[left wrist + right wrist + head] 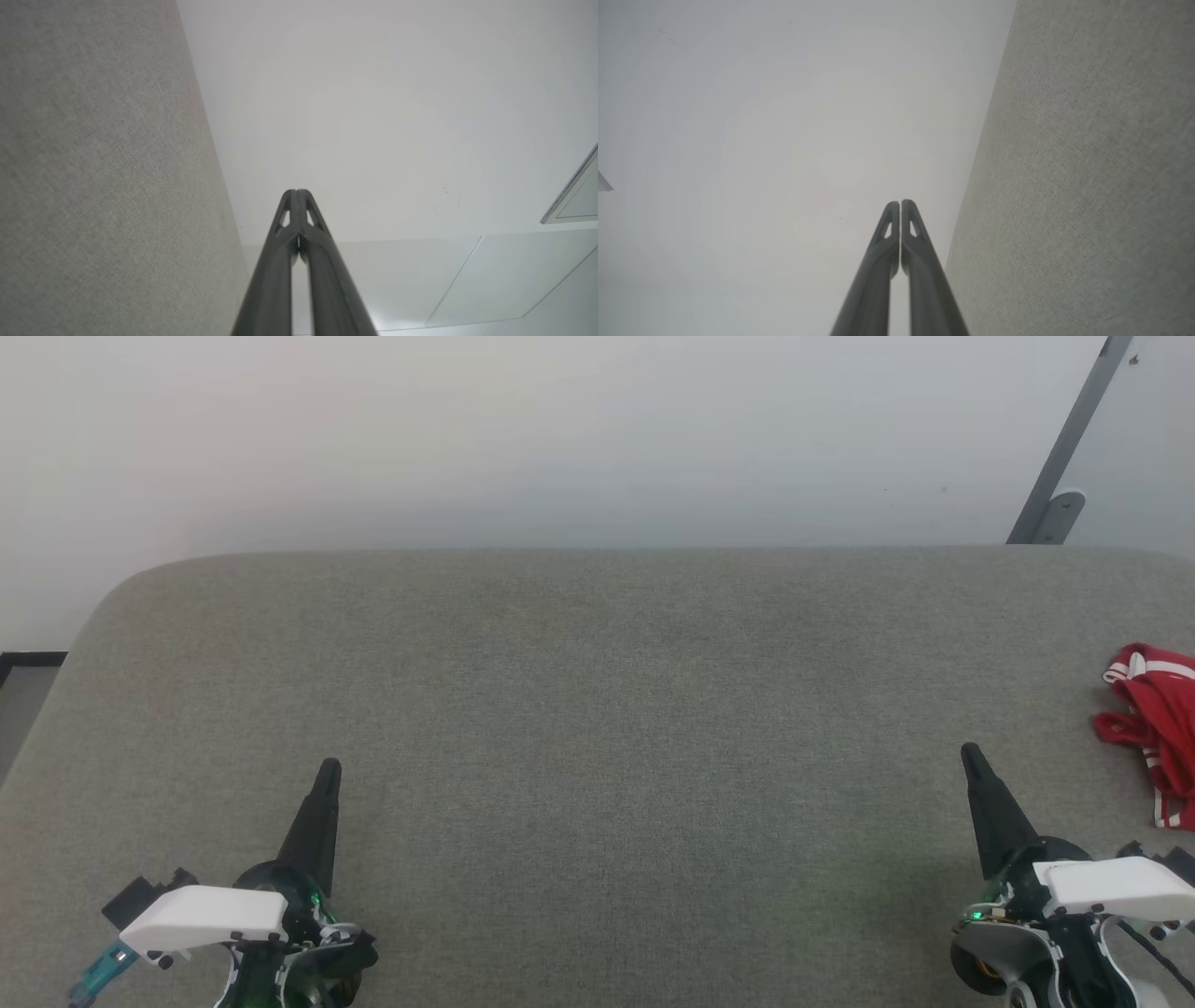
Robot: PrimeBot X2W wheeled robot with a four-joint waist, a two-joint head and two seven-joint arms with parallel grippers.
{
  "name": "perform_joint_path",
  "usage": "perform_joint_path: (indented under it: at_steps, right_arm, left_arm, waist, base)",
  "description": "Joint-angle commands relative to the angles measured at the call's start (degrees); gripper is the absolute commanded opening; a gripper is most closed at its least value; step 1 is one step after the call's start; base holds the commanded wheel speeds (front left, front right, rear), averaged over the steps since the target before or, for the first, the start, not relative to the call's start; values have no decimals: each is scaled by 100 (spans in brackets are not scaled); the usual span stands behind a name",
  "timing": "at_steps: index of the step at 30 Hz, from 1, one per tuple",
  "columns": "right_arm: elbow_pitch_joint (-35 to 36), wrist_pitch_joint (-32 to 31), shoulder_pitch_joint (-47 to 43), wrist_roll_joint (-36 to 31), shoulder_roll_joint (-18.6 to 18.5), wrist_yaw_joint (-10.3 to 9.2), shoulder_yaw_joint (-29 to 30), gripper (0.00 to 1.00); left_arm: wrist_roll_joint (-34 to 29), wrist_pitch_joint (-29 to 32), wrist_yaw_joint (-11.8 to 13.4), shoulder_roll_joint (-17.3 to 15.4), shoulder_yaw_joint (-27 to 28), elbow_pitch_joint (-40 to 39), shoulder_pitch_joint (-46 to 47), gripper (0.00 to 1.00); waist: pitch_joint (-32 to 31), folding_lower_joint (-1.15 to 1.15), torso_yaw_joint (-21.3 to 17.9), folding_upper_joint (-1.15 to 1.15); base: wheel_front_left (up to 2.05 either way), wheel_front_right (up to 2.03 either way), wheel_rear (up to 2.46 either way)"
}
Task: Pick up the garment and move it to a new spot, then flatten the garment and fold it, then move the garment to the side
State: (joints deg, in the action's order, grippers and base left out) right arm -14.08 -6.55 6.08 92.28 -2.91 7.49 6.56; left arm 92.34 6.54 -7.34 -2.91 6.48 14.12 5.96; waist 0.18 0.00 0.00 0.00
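Observation:
The garment (1158, 728), red with red-and-white striped trim, lies bunched at the right edge of the head view on the grey fabric surface (597, 728); part of it runs out of the picture. My right gripper (971, 754) is shut and empty, its tip a short way left of the garment. At the lower left my left gripper (329, 770) is shut and empty, far from the garment. Each wrist view shows its own fingers pressed together: the left gripper (296, 191) and the right gripper (900, 202), both against a pale wall.
A pale wall (560, 439) stands behind the surface's far edge. A grey metal bar with a bracket (1064, 457) leans at the upper right. Dark floor (23, 695) shows past the rounded left corner.

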Motion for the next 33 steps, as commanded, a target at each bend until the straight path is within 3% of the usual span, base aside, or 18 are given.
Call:
perform_joint_path:
  at_steps: [1,33]
  right_arm:
    - [15,-11,31,25,21,0,1,0]
    - [15,-10,31,25,21,0,1,0]
  left_arm:
    - [11,21,-26,18,18,-5,65,0]
    - [8,23,-27,19,21,-5,65,0]
  waist:
    - [0,0,0,0]
    - [0,0,0,0]
  base:
    - [0,0,0]
    - [0,0,0]
